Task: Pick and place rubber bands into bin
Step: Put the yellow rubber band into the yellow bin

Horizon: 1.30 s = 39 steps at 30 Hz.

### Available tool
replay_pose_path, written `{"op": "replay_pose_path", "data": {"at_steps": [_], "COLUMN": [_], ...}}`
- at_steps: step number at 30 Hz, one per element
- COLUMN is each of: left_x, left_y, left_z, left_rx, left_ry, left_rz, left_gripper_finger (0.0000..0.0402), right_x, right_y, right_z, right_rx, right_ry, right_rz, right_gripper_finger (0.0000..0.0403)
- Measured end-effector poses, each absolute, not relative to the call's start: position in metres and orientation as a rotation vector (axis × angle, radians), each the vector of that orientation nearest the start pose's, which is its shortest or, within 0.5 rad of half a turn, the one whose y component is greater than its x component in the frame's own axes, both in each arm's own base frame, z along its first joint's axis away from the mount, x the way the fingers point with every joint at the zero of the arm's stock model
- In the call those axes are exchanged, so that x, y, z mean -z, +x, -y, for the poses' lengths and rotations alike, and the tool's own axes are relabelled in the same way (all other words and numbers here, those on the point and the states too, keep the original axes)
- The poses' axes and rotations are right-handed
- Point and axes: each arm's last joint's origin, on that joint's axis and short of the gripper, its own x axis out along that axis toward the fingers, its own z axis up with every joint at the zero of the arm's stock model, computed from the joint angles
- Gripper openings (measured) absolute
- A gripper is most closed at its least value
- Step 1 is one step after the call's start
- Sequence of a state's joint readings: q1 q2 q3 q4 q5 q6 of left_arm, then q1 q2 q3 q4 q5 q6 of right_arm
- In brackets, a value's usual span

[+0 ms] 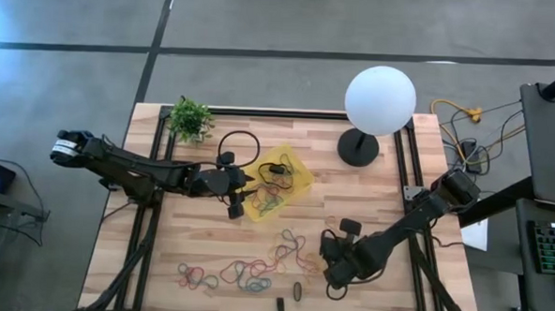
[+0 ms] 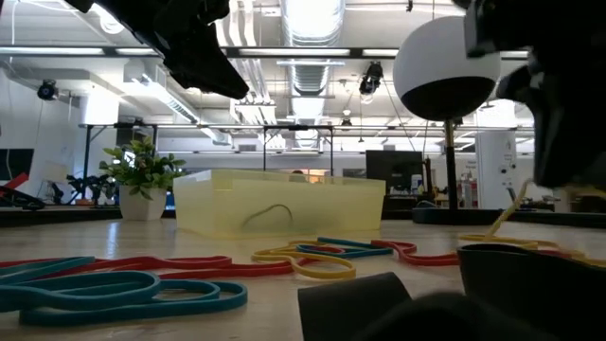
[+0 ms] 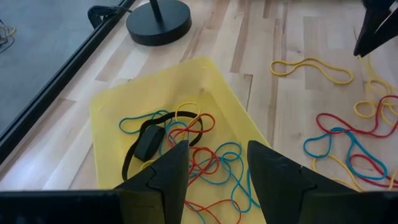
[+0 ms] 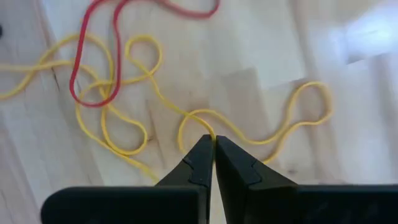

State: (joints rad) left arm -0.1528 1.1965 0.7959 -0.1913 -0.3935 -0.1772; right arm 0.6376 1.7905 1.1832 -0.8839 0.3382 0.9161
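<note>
- Worktop [image 1: 379,202]: pale wooden planks framed by black rails.
- Bin [image 1: 300,169]: shallow translucent yellow tray, set cornerwise near the middle of the worktop, toward the far side. It holds a tangle of red, blue and yellow bands plus a black loop [image 3: 146,144].
- Left hand [image 1: 239,199]: hovering over the near-left edge of the bin, fingers [image 3: 168,174] spread apart with nothing between them; its wrist view looks down into the bin.
- Right hand [image 1: 331,278]: low over the worktop at the near right, fingers closed together with their tips pinching a strand of a yellow rubber band [image 4: 249,127] that lies looped on the wood.
- Loose rubber bands [image 1: 244,269]: red, blue, green and yellow loops strewn along the near edge, left of the right hand; a red band [image 4: 93,56] crosses the yellow ones beside that hand.
- Large black loop [image 1: 241,146]: a cable on the left arm, just left of the bin.
- Lamp [image 1: 379,100]: white globe above a round black base [image 1: 358,148], far right of the bin.
- Small potted plant [image 1: 191,120]: far left corner.
- Small dark oblong pieces [image 1: 296,293]: near edge.
</note>
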Motion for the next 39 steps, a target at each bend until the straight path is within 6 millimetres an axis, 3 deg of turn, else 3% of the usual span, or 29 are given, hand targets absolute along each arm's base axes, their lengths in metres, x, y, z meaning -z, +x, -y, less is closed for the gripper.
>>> {"op": "replay_pose_path", "data": {"at_steps": [11, 19, 24, 31, 39], "left_x": [-0.258, -0.261, -0.262, -0.264, -0.272], "left_y": [0.25, 0.252, 0.253, 0.254, 0.25], "left_z": [0.027, 0.028, 0.028, 0.028, 0.029], "left_rx": [-0.283, -0.28, -0.279, -0.277, -0.275], "left_ry": [-0.015, -0.027, -0.03, -0.038, -0.064], "left_rz": [-0.538, -0.495, -0.487, -0.459, -0.433], "left_gripper_finger": [0.0148, 0.0148, 0.0148, 0.0148, 0.0148], "right_x": [-0.241, -0.293, -0.318, -0.334, -0.332], "right_y": [0.268, 0.27, 0.28, 0.309, 0.348], "right_z": [-0.176, -0.159, -0.145, -0.109, -0.06], "right_rx": [0.503, 0.609, 0.626, 0.663, 0.62], "right_ry": [-0.061, -0.147, -0.209, -0.249, -0.195], "right_rz": [-1.099, -0.981, -0.905, -0.845, -0.776], "right_gripper_finger": [0.0008, 0.0008, 0.0008, 0.0008, 0.0008]}}
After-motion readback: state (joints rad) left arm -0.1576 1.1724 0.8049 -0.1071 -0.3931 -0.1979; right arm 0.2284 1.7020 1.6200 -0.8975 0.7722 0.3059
